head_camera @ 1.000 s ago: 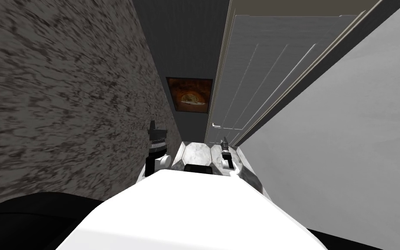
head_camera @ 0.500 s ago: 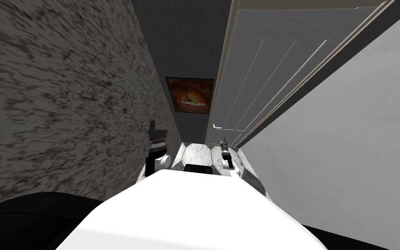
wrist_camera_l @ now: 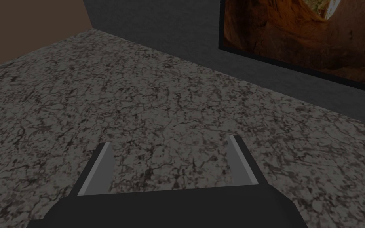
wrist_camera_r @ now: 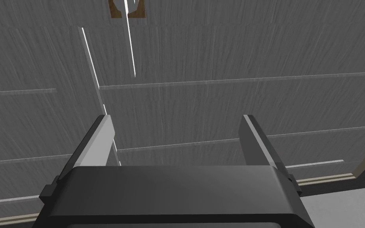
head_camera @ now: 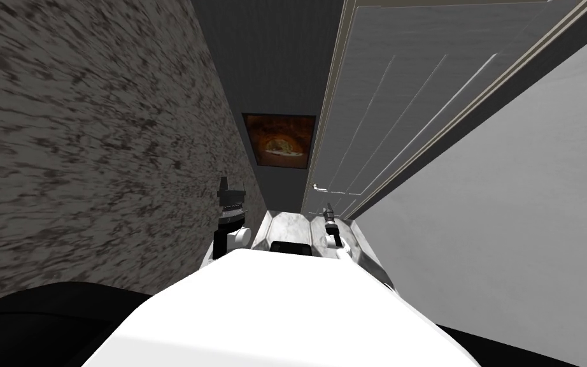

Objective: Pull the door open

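Just right of centre in the head view, the right gripper [head_camera: 329, 208] pointed at the grey panelled door [head_camera: 381, 108]. Its fingers were spread and empty, probably lined up for the small handle [head_camera: 316, 187] just beyond, on the door's left edge. Left of centre, the left gripper [head_camera: 232, 186] was also spread, idle beside the mottled stone wall [head_camera: 82, 140]. Beyond the pale marbled floor [head_camera: 286, 226], a dark end wall carried an orange picture [head_camera: 279, 140].
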You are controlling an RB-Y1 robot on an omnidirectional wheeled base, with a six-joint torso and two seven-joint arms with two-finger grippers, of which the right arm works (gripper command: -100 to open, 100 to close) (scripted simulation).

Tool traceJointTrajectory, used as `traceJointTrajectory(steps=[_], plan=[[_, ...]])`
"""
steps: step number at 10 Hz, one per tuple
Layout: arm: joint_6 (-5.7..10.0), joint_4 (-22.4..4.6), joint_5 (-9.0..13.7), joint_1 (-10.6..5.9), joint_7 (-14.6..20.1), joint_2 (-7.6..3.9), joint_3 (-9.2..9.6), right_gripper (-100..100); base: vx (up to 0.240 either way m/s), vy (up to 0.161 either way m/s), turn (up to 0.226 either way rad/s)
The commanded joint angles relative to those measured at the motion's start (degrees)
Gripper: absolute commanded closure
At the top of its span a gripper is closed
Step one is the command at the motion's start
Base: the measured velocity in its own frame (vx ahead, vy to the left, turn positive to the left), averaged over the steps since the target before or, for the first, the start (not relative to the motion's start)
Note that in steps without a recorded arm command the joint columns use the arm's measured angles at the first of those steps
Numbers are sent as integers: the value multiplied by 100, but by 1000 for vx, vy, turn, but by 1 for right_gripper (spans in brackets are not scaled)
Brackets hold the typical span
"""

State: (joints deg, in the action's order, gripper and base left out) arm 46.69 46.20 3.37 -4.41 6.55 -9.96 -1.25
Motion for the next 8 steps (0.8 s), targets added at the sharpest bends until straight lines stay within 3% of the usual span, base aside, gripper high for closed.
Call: traceJointTrajectory(steps=[1, 2, 8], plan=[[74, -286, 22, -125, 23, -16, 7, -100, 117, 23, 23], [74, -308, 22, -125, 23, -16, 7, -100, 73, 9, 8], [240, -1149, 89, -476, 112, -93, 31, -100, 86, 3, 18]])
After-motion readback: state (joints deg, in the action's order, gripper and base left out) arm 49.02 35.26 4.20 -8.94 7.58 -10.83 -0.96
